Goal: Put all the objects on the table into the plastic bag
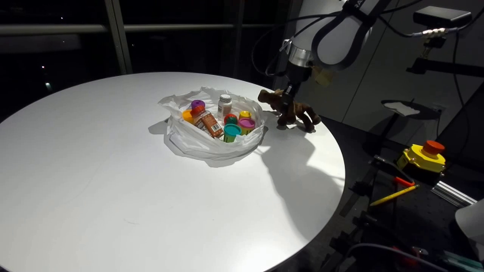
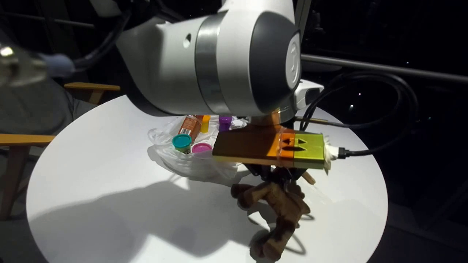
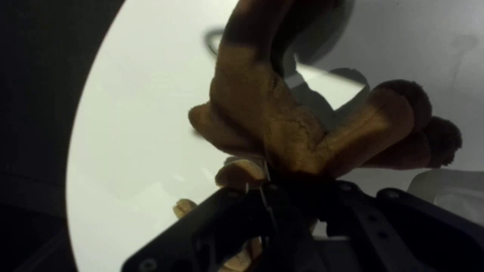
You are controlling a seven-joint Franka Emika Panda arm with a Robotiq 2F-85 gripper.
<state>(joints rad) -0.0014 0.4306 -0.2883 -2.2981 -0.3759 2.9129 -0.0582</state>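
The bag [image 1: 204,146] is thin, wrinkled, glossy plastic; the table [image 1: 113,177], smooth with a soft sheen. The toy [image 2: 281,204] looks like matt, fuzzy cloth. The teal jar lid [image 1: 232,130] seems smooth plastic, a band [image 2: 208,62] on the robot arm [image 2: 234,62] satin metal, the armrest [image 2: 25,139] wood.

My white, metal-banded robot arm [image 2: 234,65] throws broad shadows over a glare-bright, round white tabletop [image 1: 113,192]; a blue-grey cable fitting [image 2: 56,65] blurs, left.

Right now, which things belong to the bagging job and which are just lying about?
Job: brown toy, plastic bag, white bottle, orange-labelled bottle, lidded tubs, red-and-green item, white tabletop.
Lying about: yellow pencil, red-buttoned yellow box.
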